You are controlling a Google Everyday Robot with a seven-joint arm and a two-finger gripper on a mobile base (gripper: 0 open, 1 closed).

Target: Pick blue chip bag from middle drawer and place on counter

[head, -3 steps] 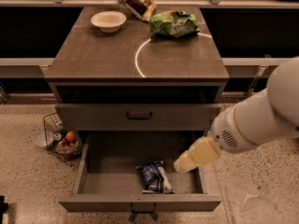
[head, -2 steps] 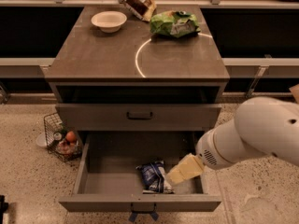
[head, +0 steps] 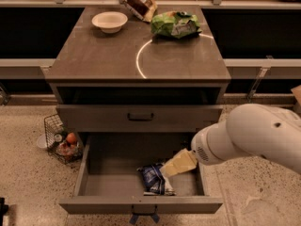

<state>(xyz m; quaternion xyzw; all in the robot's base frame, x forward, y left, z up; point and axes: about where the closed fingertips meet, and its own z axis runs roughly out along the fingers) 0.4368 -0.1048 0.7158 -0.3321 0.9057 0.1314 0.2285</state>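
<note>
Lowest in the frame, one small blue strap (head: 144, 217) is hanging from the front of the middle drawer (head: 94, 205), which is standing pulled out toward the bottom edge. Inside it, right of centre on the floor, one blue chip bag (head: 155, 179) is lying crumpled, just where it lay a second ago. The end effector (head: 169, 167) is reaching into the drawer from the right on the white arm (head: 249, 135). It has shifted left and down since the earlier pictures, and its tip is now sitting at the bag's upper right edge. Whether it is open or closed, or gripping anything, cannot be told. At the left, on the speckled floor (head: 28, 173), one wire basket (head: 62, 141) is sitting beside the drawer. Above the open drawer, one closed drawer (head: 103, 117) with a dark bar handle is showing its face. Farther up, the table (head: 94, 55) is carrying four things, all unmoved: one white curved line at its middle, one white bowl (head: 109, 20) at the upper left, one green crinkled bag (head: 175, 24) to its right, and one brown-red bag (head: 137, 2) leaning at the top edge.
</note>
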